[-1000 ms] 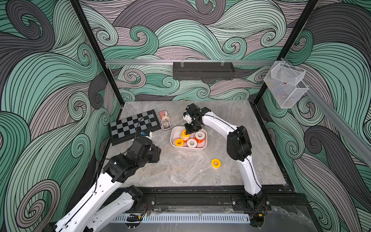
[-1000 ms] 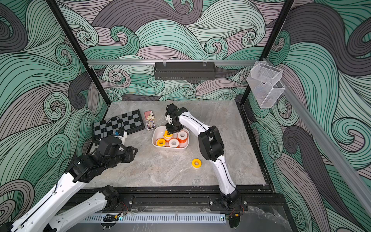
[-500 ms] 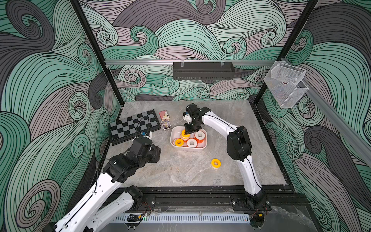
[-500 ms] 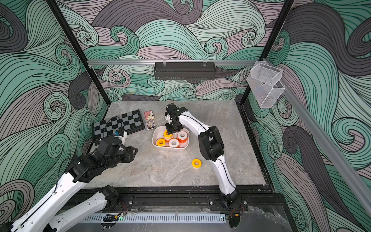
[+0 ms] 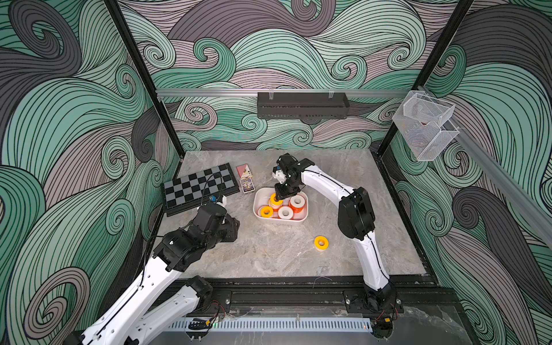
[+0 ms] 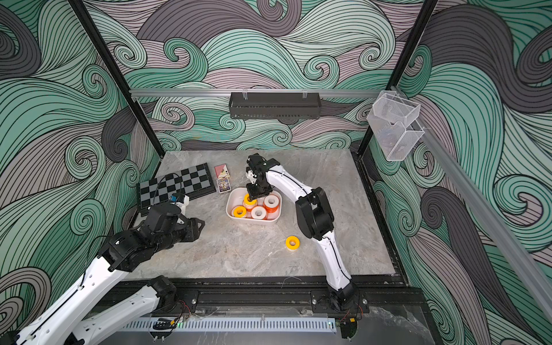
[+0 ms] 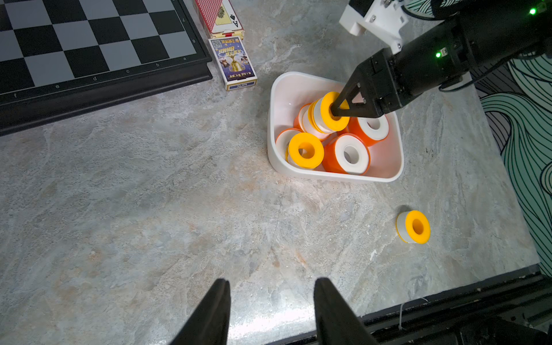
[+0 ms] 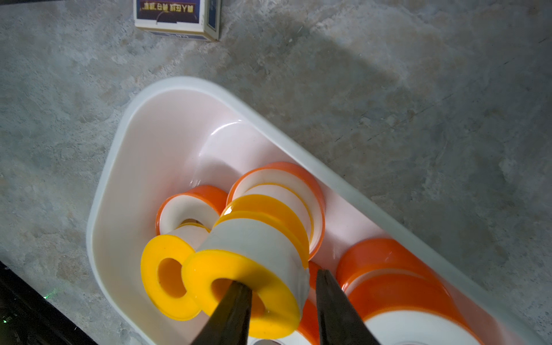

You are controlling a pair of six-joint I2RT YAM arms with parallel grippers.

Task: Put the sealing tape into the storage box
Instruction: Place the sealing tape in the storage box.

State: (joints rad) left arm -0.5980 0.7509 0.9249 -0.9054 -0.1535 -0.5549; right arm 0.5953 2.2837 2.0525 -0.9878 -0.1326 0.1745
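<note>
Change over the last second: right gripper [image 8: 280,279] has eased its jaws apart over the storage box [image 7: 337,177], otherwise both arms and everything around the box sit where they were. One finger is down the centre hole of a yellow roll [image 8: 257,242], the other now stands just clear of its outer wall, so narrow but no longer pinching as far as I can tell. That roll is tilted on top of other sealing tape stacked mid-box, above the rim. Read: this drop is basically done, several orange and yellow rolls are inside, and one last yellow roll [image 5: 321,242] is still out on the table [image 5: 268,263], well apart from the box on its robot-side right. Left gripper [image 7: 271,280] is empty, jaws moderately apart, parked well off the box's left side. Room: the box's far-left end is bare floor, the rest is crowded. Perched roll could tip or get dragged if the finger leaves the hole sideways, so I'd pull straight up. A card box [image 7: 236,62] sits just beside the box's far-left corner, with the chessboard [image 5: 200,188] beyond it, so no slack there. Between the box and the stray roll it's open table, with only the right arm's own elbow hanging near that roll
</note>
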